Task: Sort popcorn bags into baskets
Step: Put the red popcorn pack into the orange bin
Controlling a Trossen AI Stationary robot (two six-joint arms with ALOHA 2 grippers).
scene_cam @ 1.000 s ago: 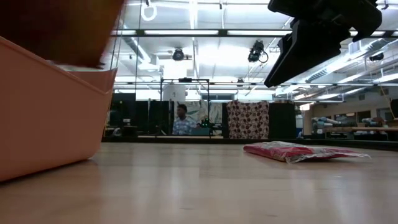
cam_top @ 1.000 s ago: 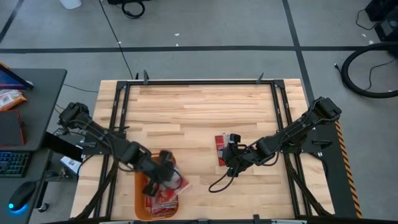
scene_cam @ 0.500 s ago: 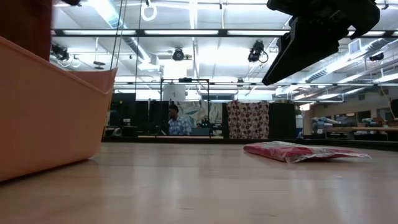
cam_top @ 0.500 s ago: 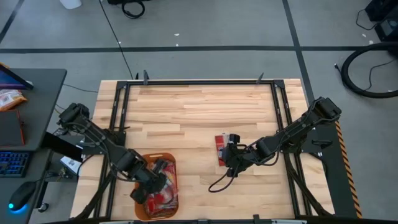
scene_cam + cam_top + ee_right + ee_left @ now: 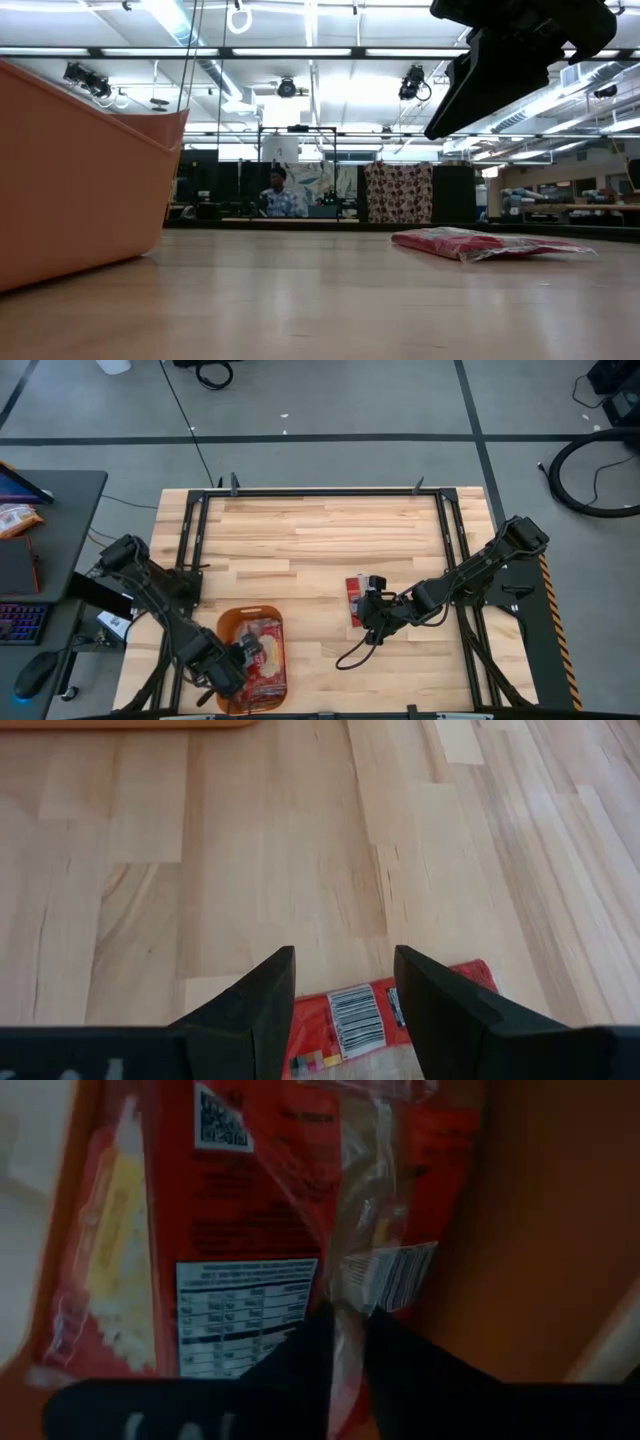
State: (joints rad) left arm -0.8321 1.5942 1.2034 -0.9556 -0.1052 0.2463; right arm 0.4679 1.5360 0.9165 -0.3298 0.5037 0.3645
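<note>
The orange basket (image 5: 240,615) sits at the table's near-left part, and its wall (image 5: 70,170) fills the left of the low view. Several red popcorn bags (image 5: 268,660) lie inside it. My left gripper (image 5: 243,656) is down in the basket, opening to let go of a red bag (image 5: 240,1230) with a white nutrition panel. One more red bag (image 5: 354,592) lies flat on the wood right of centre (image 5: 480,243). My right gripper (image 5: 370,610) hangs open above it (image 5: 510,60), its fingers standing either side of the bag's barcode end (image 5: 355,1020) without touching. My left gripper (image 5: 345,1350) is letting go of the bag's clear wrap seam (image 5: 370,1295) near the barcode, between its two slightly open fingers. The fingers come from above and slant down into the basket. The bag lies among the other bags over the basket floor (image 5: 540,1230).
A black cable (image 5: 350,655) loops on the wood beside my right gripper. Dark frame rails run along the table's left and right edges. Bare wood spans the far half (image 5: 320,535). A person (image 5: 275,195) stands far off in the room behind.
My left gripper has moved toward the table's near edge and down into the basket. The red bag it carried showed above the basket rim in the low view and has sunk below it, out of that view. My right arm has kept still.
</note>
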